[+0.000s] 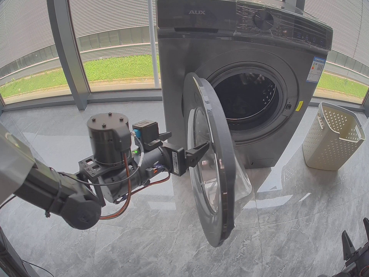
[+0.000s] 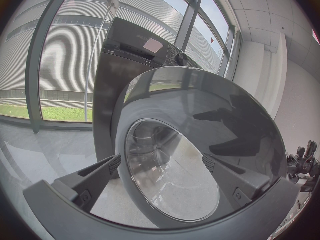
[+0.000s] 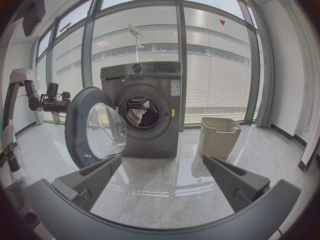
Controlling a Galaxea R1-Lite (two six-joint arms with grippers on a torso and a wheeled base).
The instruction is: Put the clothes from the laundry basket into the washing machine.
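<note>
Left jaws apart — round glass door (image 1: 213, 191)

Laundry basket (image 1: 333, 137) on floor (image 1: 300, 220), right of washing machine (image 1: 238, 58).

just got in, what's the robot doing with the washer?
The left end effector is open at the outer face of the door of the washing machine, which stands swung open. Something dark, likely clothes, lies in the drum. The laundry basket stands on the floor right of the machine, no clothes showing in it. The right end effector is open and empty.
</note>
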